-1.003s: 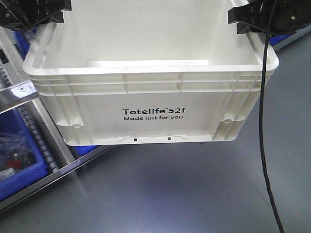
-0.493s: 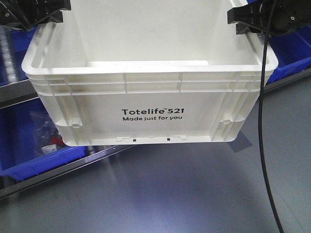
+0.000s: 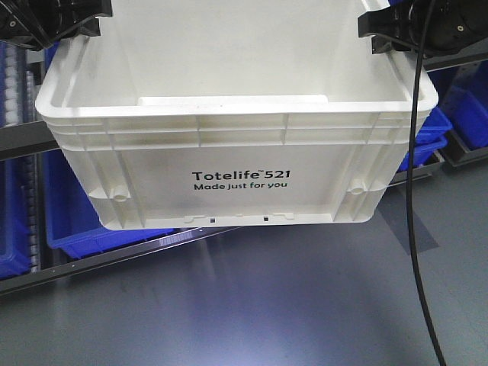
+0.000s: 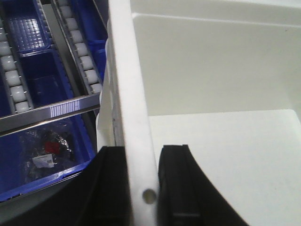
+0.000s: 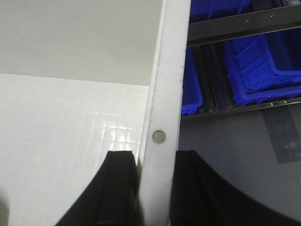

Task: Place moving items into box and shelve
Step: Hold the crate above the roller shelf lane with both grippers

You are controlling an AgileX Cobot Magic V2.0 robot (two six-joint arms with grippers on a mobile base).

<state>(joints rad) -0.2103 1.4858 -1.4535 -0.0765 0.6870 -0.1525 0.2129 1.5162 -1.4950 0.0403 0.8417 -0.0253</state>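
The blue plastic bins (image 3: 99, 229) behind have slid rightward in my view since earlier; I hold the cream-white ribbed plastic crate (image 3: 240, 179) aloft, left gripper (image 4: 141, 188) and right gripper (image 5: 149, 188) clamped astride its side rims.

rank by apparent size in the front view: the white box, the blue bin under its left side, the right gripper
1. White box, by far the largest.
2. Blue bin, partly hidden behind the box.
3. Right gripper, smallest, though cropped by the frame.

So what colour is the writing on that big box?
Black, on the cream-white box; the front view shows it best.
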